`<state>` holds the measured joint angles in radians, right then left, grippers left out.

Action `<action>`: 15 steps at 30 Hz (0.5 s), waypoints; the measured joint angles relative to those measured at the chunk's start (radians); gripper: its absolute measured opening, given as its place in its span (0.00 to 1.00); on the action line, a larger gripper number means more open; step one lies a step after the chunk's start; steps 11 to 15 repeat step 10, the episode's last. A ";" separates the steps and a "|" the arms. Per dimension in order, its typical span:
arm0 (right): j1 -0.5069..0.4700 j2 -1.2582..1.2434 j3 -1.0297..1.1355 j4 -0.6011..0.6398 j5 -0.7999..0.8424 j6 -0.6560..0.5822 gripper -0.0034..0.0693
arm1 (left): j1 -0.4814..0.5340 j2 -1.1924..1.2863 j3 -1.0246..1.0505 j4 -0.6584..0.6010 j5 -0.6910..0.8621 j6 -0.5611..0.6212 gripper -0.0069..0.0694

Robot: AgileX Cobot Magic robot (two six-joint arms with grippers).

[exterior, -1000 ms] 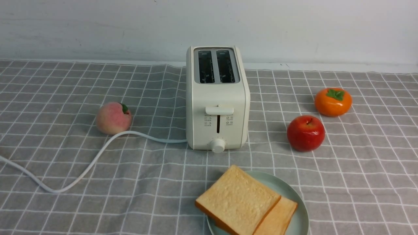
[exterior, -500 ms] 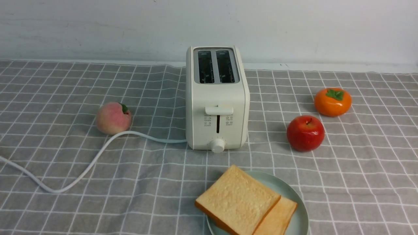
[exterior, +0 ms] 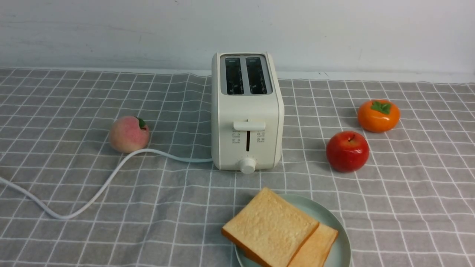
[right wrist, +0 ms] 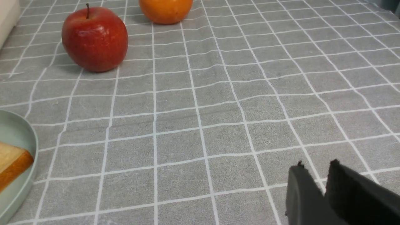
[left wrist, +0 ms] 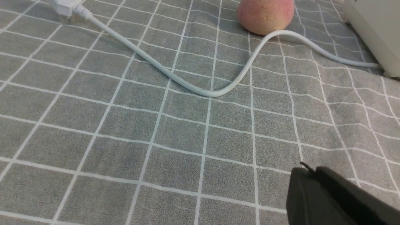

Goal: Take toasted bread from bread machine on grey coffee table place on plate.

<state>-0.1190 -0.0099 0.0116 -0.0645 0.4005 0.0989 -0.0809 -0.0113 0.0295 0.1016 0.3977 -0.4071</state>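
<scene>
Our left hand (left wrist: 307, 175) looks pinched together, right hand (right wrist: 315, 175) slightly apart, both holding nothing over the counter (exterior: 74, 178). Toast slices (exterior: 272, 226) are stacked on the plate (exterior: 343, 248), so the toaster (exterior: 246, 111) slots are vacant.

Lighting's pretty even and bright everywhere, kind of soft and diffuse from above. Shadows are faint: a soft one behind the red apple (exterior: 347, 151), another by the peach (exterior: 128, 139), a darker patch beside the bread machine (exterior: 246, 111). Small shiny highlights on the apple (right wrist: 94, 38) in the right wrist view. Front view is sharp edge to edge. Both wrist views are crisp on the worktop (left wrist: 175, 134), but the dark claw (right wrist: 318, 190) tips up close look soft and almost featureless.
</scene>
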 joint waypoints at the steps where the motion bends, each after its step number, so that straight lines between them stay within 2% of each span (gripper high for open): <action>1: 0.000 0.000 0.000 0.000 0.000 0.000 0.24 | 0.000 0.000 0.000 0.000 0.000 0.000 0.12; 15: 0.000 0.000 0.000 0.000 -0.001 0.000 0.24 | 0.000 0.000 0.000 0.000 0.000 0.000 0.13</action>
